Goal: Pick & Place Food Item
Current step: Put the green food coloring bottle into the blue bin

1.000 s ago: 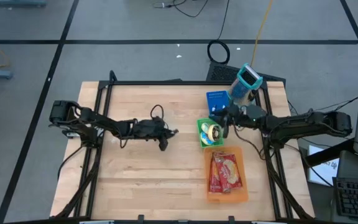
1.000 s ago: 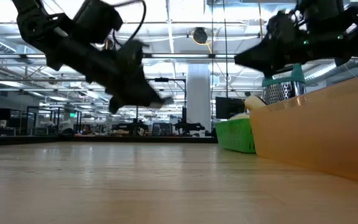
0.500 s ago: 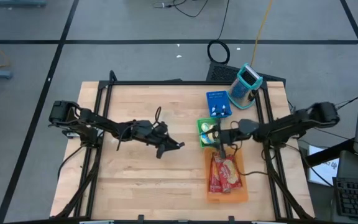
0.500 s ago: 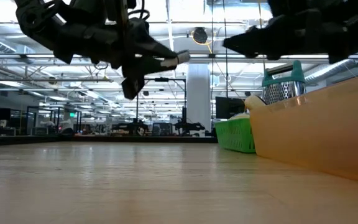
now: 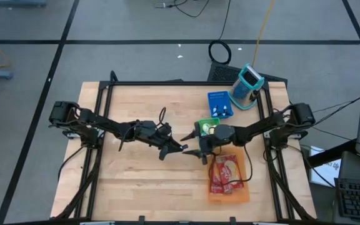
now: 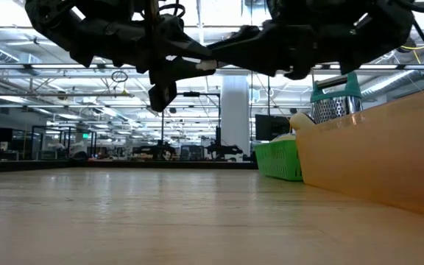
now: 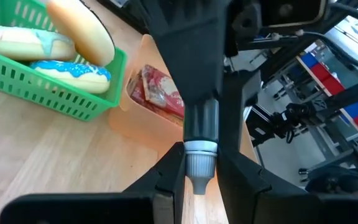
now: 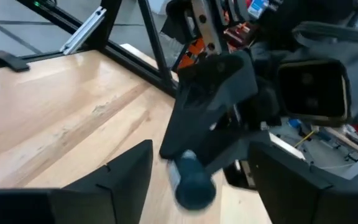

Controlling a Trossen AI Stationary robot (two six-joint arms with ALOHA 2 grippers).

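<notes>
The left gripper hangs above the middle of the table, its fingers pinched on a small dark bottle with a ribbed grey cap. In the left wrist view the bottle stands between the two dark fingers with the cap nearest that camera. In the low view the bottle's dark end points toward the other arm, well clear of the tabletop.

The right gripper faces the left one from the right, almost tip to tip with it over the table's centre. Its fingers are spread wide, and the right wrist view shows the rounded dark end of the bottle between them. Whether they touch the bottle cannot be told.

Just behind the right gripper, to its right, sits a green basket holding iced doughnuts and a bun. Nearer than the basket, an orange bin holds a red snack packet. Farther back on the right lie a blue box and a teal-topped metal grater at the table's far right corner.
</notes>
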